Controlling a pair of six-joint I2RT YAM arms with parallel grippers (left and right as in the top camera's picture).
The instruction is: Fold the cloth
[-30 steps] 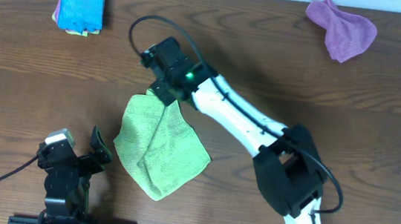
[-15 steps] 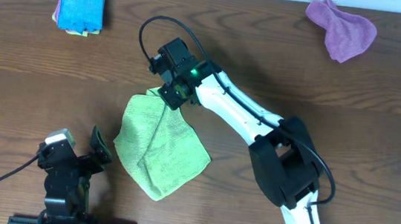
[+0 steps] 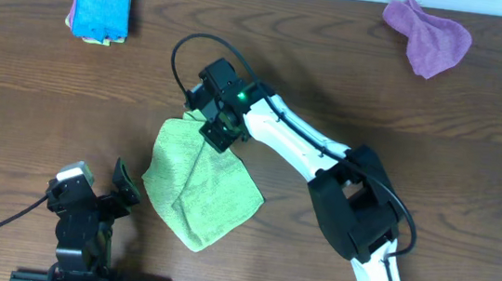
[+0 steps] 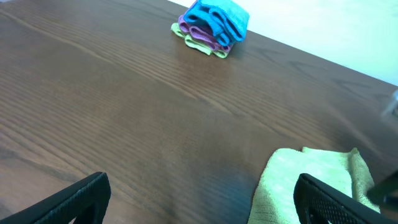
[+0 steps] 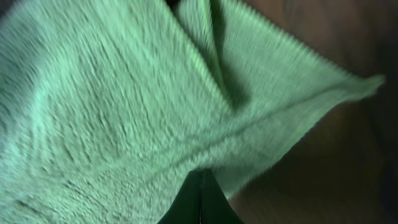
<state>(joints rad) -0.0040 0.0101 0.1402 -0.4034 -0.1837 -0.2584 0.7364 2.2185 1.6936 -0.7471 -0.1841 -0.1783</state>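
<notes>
From where I stood, the fold looked only partly done: the cloth (image 3: 201, 187) lay on the tabletop (image 3: 471, 182) near the front edge, left of centre. It was rumpled, with one flap already lapped slantwise over the rest, but its edges were not matched and it was no neat rectangle. The right gripper (image 3: 217, 130) was closed on the cloth's far corner, and in the wrist view the green pile hung from the pinched fingertips in loose pleats. To my eye that corner had yet to be carried across and laid down, and a further fold and some smoothing seemed left. The left gripper (image 3: 96, 190) stood wide open and empty beside the cloth's near-left edge, apart from it. A blue-topped stack of folded cloths (image 3: 101, 10) sat at the far left and a crumpled purple cloth (image 3: 427, 36) at the far right. I could read no brand, label or writing anywhere.
</notes>
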